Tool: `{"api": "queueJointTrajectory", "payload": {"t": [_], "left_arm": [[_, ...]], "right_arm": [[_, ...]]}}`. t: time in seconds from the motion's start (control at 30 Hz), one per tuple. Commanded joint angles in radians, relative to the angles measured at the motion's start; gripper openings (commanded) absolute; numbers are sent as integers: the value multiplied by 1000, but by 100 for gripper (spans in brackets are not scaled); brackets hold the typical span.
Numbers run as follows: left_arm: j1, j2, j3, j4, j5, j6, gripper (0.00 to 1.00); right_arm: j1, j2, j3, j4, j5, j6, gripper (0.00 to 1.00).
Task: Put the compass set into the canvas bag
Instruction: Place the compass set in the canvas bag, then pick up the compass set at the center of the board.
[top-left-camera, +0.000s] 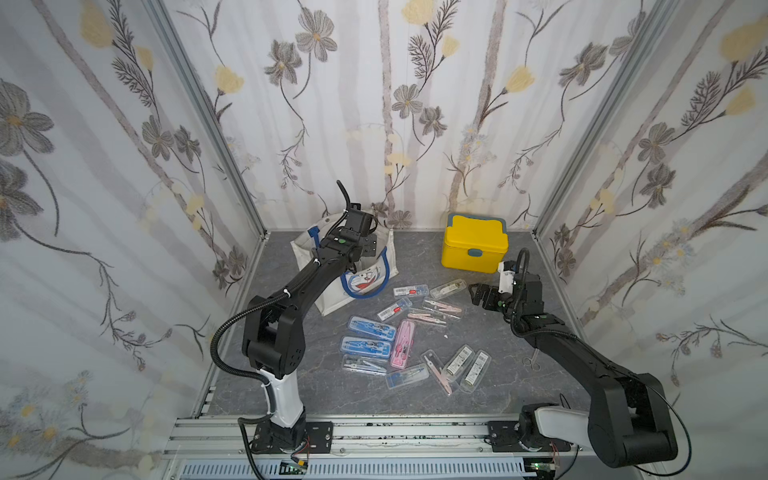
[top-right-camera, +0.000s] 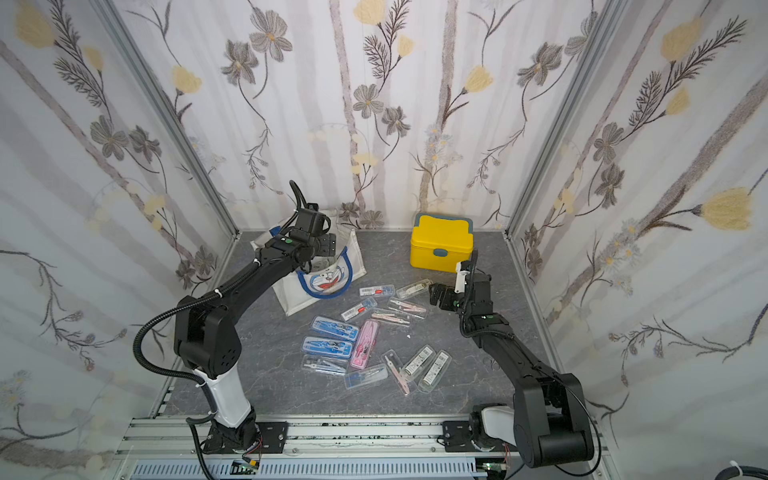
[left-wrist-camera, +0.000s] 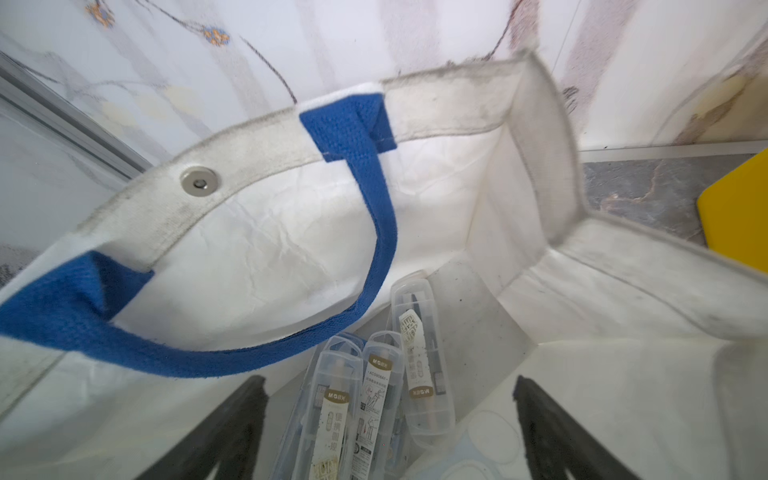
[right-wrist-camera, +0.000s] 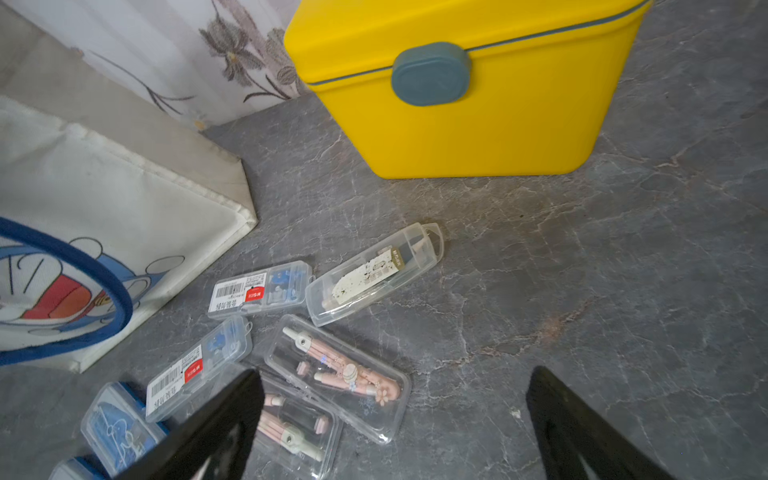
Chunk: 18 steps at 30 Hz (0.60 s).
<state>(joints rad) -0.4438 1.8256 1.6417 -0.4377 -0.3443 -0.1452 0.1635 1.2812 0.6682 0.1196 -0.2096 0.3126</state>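
Note:
The white canvas bag (top-left-camera: 365, 286) (top-right-camera: 291, 293) with the blue cat face stands at the back left, mouth open. My left gripper (top-left-camera: 369, 248) (left-wrist-camera: 388, 380) hangs over that mouth, open and holding nothing. Under it, three clear compass set cases (left-wrist-camera: 419, 357) lie on the bag's floor, beside the drooping blue handle (left-wrist-camera: 374, 257). Several more compass sets lie loose on the table, among them a blue one (top-left-camera: 371, 328) and a pink one (top-left-camera: 402, 343). My right gripper (top-left-camera: 478, 293) (right-wrist-camera: 395, 374) hovers open above the table, right of a clear case holding a pink compass (right-wrist-camera: 338, 376).
A yellow lidded box (top-left-camera: 473, 245) (right-wrist-camera: 457, 116) stands at the back right, just beyond my right gripper. Small scissors (top-left-camera: 532, 361) lie by the right arm. Curtained walls close in the left, back and right sides of the grey table (top-left-camera: 415, 257).

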Motion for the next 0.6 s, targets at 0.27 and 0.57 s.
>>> {"api": "queueJointTrajectory", "payload": {"t": [0.27,0.57], "left_arm": [[-112,-240,-250,272,147,-76,100],[-134,-451,-594,612,459,-216,100]], "right_arm": [[241,178,161,-87,26,-347,90],[349,370,333,-300,-30,-452,89]]}}
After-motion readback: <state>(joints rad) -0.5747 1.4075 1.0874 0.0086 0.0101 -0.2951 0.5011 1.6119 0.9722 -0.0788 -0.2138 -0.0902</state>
